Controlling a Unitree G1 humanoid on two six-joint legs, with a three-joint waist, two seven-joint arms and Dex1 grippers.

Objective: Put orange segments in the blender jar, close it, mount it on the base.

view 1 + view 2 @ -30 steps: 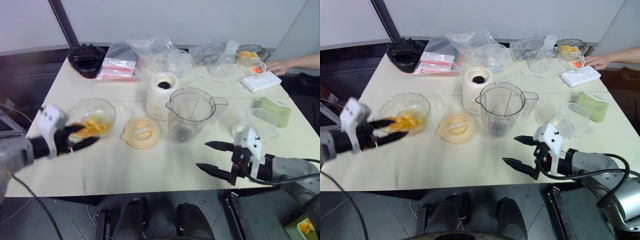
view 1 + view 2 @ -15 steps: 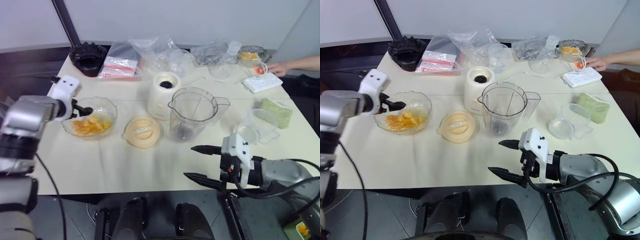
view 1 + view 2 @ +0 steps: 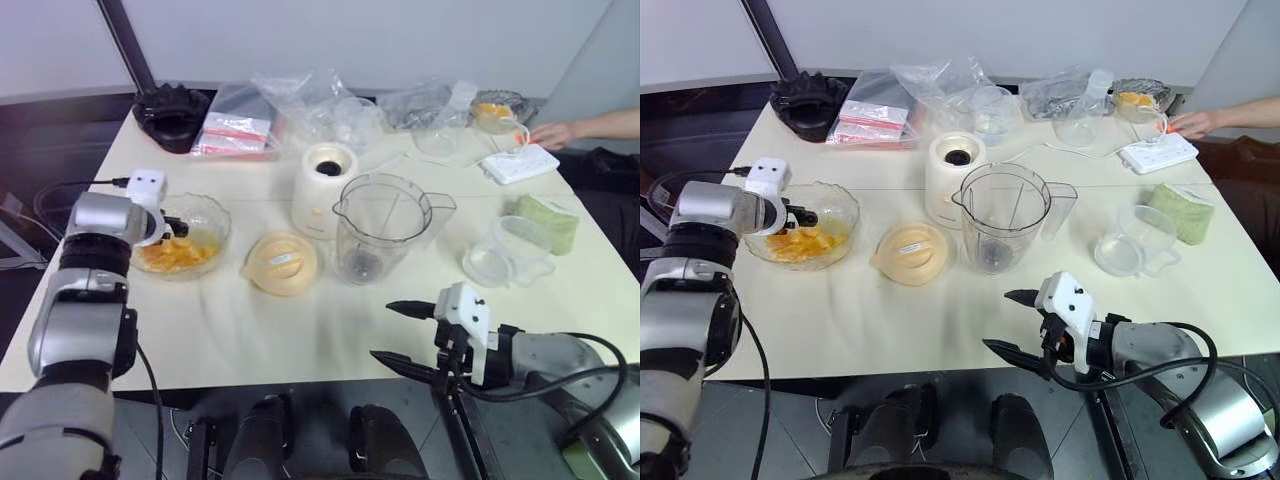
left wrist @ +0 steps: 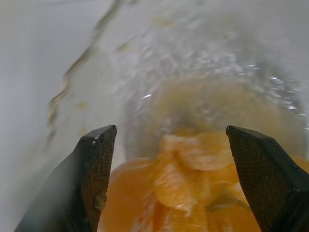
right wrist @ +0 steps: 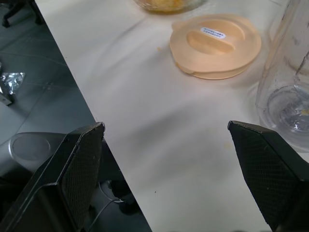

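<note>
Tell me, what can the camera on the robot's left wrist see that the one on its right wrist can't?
The left wrist view looks into a clear bowl, with the orange segments piled close up between the open left gripper fingers.

The right wrist view looks over the cream table edge, with the floor below, the round cream lid lying flat, and the lower part of the blender jar, seen between the open right gripper fingers.

Both show two black fingers standing apart with nothing held, and both catch some of that bowl of oranges.
</note>
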